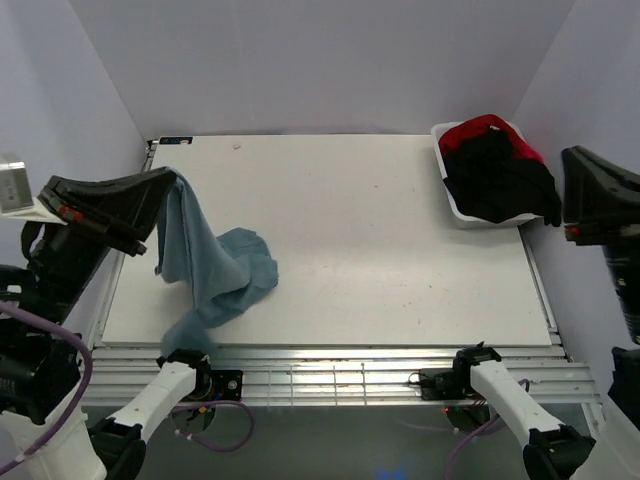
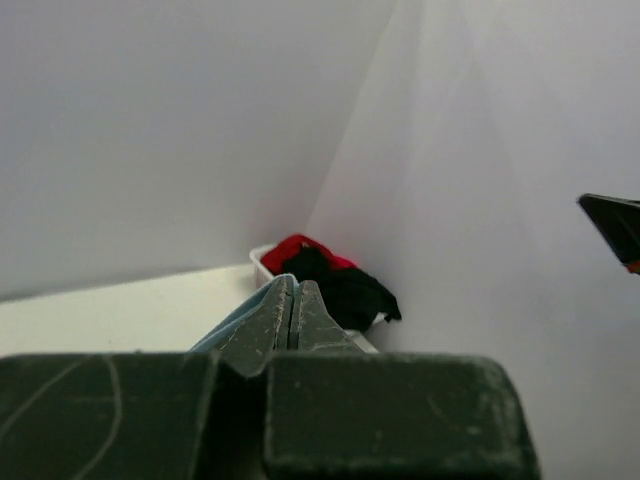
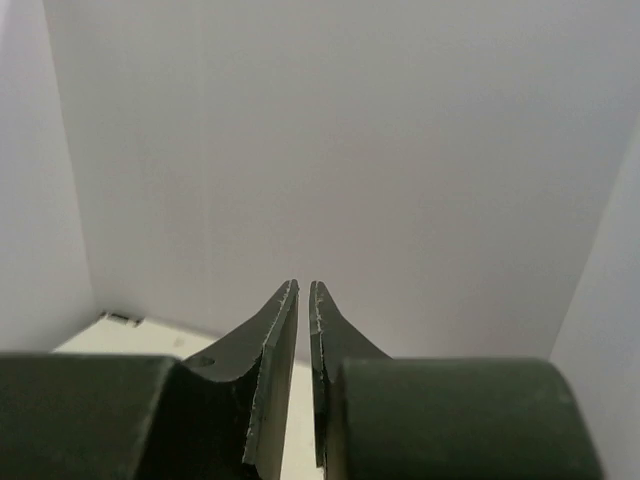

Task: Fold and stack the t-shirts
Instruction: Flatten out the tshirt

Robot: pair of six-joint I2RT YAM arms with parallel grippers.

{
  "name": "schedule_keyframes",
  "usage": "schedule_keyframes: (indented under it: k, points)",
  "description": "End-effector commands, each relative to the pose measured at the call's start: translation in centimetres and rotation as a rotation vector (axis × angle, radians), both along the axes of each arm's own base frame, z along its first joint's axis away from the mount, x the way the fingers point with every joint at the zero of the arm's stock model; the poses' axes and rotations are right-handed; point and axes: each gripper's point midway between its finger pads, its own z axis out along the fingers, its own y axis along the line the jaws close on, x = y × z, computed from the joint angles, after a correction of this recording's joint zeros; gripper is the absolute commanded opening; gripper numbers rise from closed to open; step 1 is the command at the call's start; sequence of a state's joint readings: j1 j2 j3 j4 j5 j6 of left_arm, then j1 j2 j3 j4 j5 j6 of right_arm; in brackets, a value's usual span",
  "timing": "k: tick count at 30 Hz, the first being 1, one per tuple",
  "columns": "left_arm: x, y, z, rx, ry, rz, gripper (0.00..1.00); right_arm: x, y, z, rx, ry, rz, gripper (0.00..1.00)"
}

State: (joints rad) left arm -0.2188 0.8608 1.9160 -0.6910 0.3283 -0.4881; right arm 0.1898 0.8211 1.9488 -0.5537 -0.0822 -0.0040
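The teal-blue t-shirt [image 1: 215, 265] hangs from my left gripper [image 1: 173, 177], which is shut on its upper edge and holds it above the table's left side. Its lower part lies bunched on the table, and a tail drapes over the near edge. In the left wrist view the jaws [image 2: 295, 283] are pressed together, with teal fabric [image 2: 235, 318] beside the left finger. A black t-shirt [image 1: 500, 180] and a red t-shirt [image 1: 480, 128] lie piled in the white tub [image 1: 452, 200]. My right gripper [image 1: 567, 155] hovers at the right edge, its jaws [image 3: 304, 287] nearly together and empty.
The white table [image 1: 400, 260] is walled by pale panels at the back and on both sides. The tub stands at the back right corner and also shows in the left wrist view [image 2: 258, 262]. A slatted metal rail [image 1: 330, 380] runs along the near edge.
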Motion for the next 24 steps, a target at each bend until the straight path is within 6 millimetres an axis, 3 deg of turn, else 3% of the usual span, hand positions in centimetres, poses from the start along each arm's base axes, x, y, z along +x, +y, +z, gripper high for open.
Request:
schedule_keyframes:
  k: [1, 2, 3, 6, 8, 11, 12, 13, 14, 15, 16, 18, 19, 20, 21, 24]
  points:
    - [4.8, -2.5, -6.6, 0.044, 0.217, -0.087, 0.0, 9.2, 3.3, -11.3, -0.01, 0.365, 0.091, 0.15]
    - [4.9, -2.8, -7.5, 0.049, 0.231, -0.107, 0.0, 9.9, 3.6, -12.9, -0.003, 0.402, 0.103, 0.15]
    - [6.0, -3.2, -9.2, 0.059, 0.27, -0.118, 0.0, 11.3, 3.9, -15.8, -0.005, 0.461, 0.101, 0.15]
    - [7.7, -4.9, -11.8, 0.082, 0.34, -0.202, 0.0, 12.9, 4.3, -19.2, -0.001, 0.537, 0.109, 0.15]
    - [9.4, -6.4, -12.7, 0.088, 0.368, -0.281, 0.0, 13.9, 4.7, -21.5, 0.0, 0.586, 0.117, 0.15]
    - [10.2, -9.2, -12.0, 0.072, 0.347, -0.469, 0.0, 15.1, 5.3, -24.2, -0.002, 0.631, 0.139, 0.15]
    - [12.1, -10.6, -12.4, 0.066, 0.372, -0.529, 0.0, 15.3, 5.4, -24.9, -0.004, 0.643, 0.142, 0.15]
    - [12.0, -11.5, -10.2, 0.074, 0.32, -0.572, 0.0, 15.7, 5.6, -25.7, -0.007, 0.663, 0.145, 0.14]
    - [11.6, -13.6, -9.3, 0.088, 0.299, -0.647, 0.0, 16.1, 5.8, -27.0, -0.012, 0.683, 0.153, 0.14]
    - [13.4, -15.9, -9.6, 0.107, 0.301, -0.728, 0.0, 16.4, 5.9, -27.6, -0.012, 0.693, 0.156, 0.14]
    - [11.9, -16.8, -5.4, 0.089, 0.216, -0.798, 0.0, 16.6, 6.1, -28.3, -0.015, 0.706, 0.162, 0.14]
    - [9.9, -19.9, -2.2, 0.08, 0.139, -0.951, 0.0, 17.0, 6.3, -29.7, -0.02, 0.729, 0.167, 0.14]
    - [11.8, -22.4, -2.6, 0.055, 0.183, -1.014, 0.0, 17.1, 6.3, -30.3, -0.023, 0.74, 0.167, 0.14]
    - [8.8, -22.0, 2.4, 0.035, 0.039, -1.072, 0.0, 17.2, 6.3, -30.6, -0.024, 0.744, 0.164, 0.14]
    - [8.2, -22.1, 4.1, 0.003, -0.111, -1.117, 0.0, 17.4, 6.2, -31.7, -0.025, 0.764, 0.16, 0.14]
    - [9.2, -22.6, 3.9, -0.089, -0.023, -1.19, 0.0, 17.4, 6.3, -33.6, -0.037, 0.798, 0.157, 0.14]
